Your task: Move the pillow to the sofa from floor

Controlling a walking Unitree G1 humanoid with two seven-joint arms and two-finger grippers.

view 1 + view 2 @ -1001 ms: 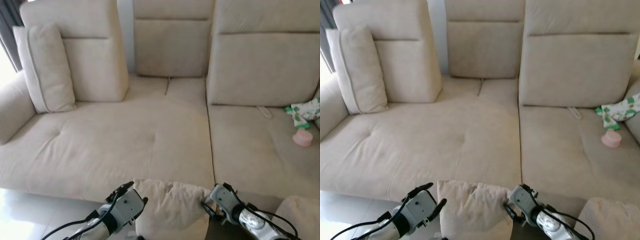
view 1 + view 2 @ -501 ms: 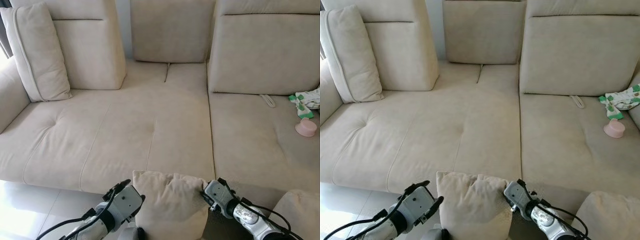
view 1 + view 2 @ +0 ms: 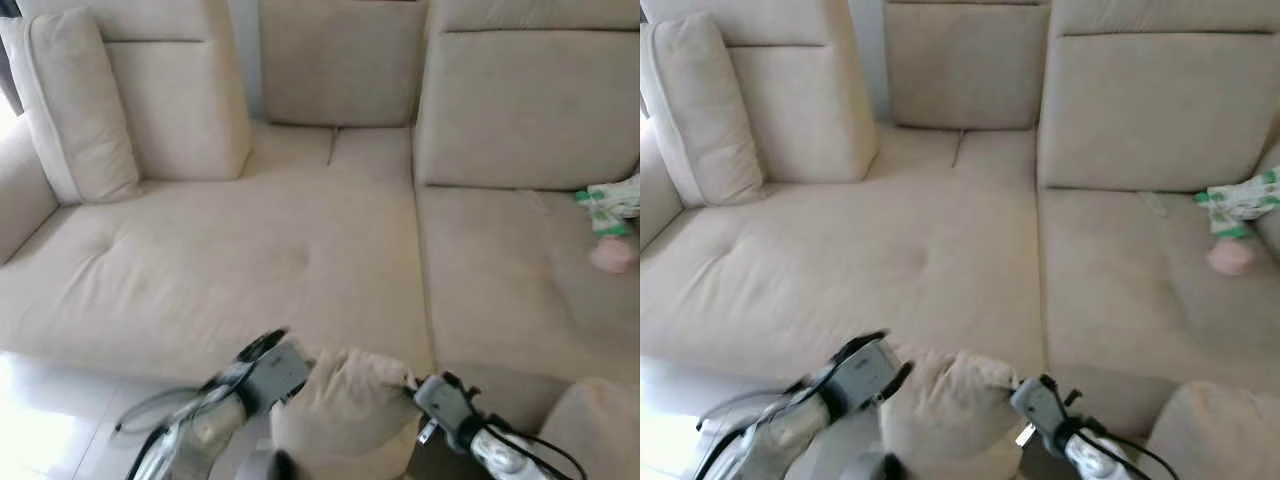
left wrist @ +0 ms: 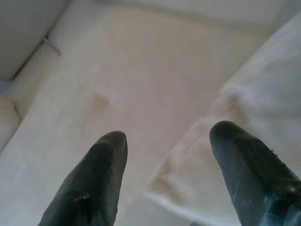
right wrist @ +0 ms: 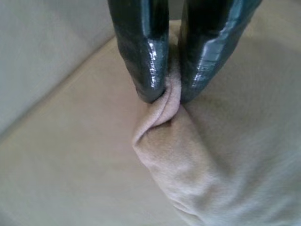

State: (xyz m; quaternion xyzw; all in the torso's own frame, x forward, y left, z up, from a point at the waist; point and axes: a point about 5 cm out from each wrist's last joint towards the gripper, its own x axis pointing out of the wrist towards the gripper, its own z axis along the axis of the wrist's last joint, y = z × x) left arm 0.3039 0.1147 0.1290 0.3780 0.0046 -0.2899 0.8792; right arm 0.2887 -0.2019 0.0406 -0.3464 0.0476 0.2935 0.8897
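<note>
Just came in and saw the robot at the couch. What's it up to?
It is lifting a beige pillow toward the sofa. The right gripper pinches a fold of the pillow's fabric. The left gripper is open beside the pillow's other side, not clamped on it. The pillow hangs at the seat's front edge, not yet on the cushion.

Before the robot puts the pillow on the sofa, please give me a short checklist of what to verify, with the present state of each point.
1. Right gripper pinches a fold of the pillow: ok.
2. Left gripper has hold of the pillow: not ok, fingers open beside its edge.
3. Pillow is lifted to seat height: cannot tell, its bottom is out of frame.
4. Sofa seat ahead is free for landing: ok.
5. Pink object and green-white cloth are far from the drop spot: ok, on the right seat.
</note>
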